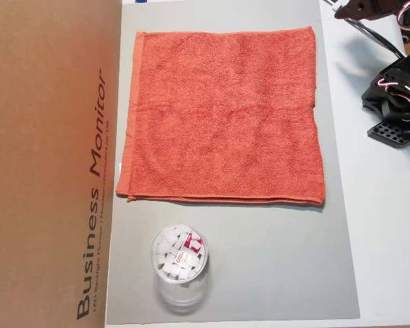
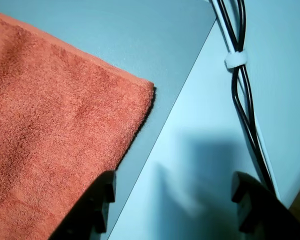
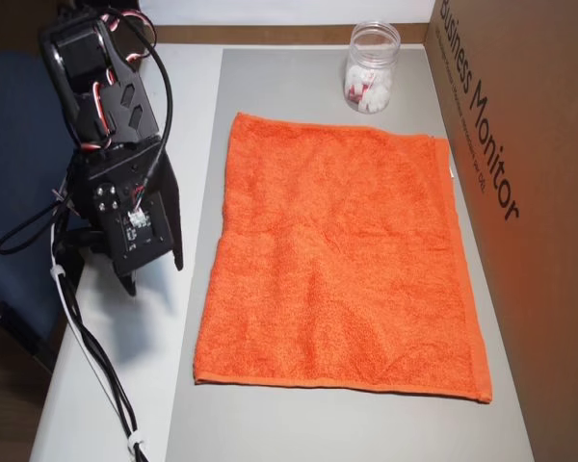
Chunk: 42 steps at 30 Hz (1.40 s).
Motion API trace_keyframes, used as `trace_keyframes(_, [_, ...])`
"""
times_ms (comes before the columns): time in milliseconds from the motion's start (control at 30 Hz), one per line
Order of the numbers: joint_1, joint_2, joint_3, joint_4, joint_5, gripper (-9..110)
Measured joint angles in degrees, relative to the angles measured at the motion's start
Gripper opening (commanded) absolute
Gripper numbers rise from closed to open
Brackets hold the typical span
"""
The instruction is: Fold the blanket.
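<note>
Cardboard box (image 1: 48, 164) reads "Business Monitor". One orange blanket (image 1: 225, 113), frame centre; one clear jar (image 1: 180, 263). Gripper (image 2: 172, 192) fingers apart, empty.

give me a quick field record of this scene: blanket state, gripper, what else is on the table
blanket: orange blanket lies spread flat on the grey mat, folded in half
gripper: gripper is open and empty, hanging over the white table beside a blanket corner
contact: none between gripper and blanket
jar: clear jar with white pieces inside, standing on the mat past one blanket edge
box: brown cardboard box printed "Business Monitor", along one side of the mat
cable: black cable with a white tie runs across the table
</note>
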Motion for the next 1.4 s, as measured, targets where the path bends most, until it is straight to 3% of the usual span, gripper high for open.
trace_keyframes(267, [0.00,-7.65,0.09,-6.50,0.00,20])
trace_keyframes(700, [0.00,-15.38,11.95,-28.13,-0.09,20])
trace_keyframes(1400, [0.00,-26.37,16.70,-42.89,-0.09,20])
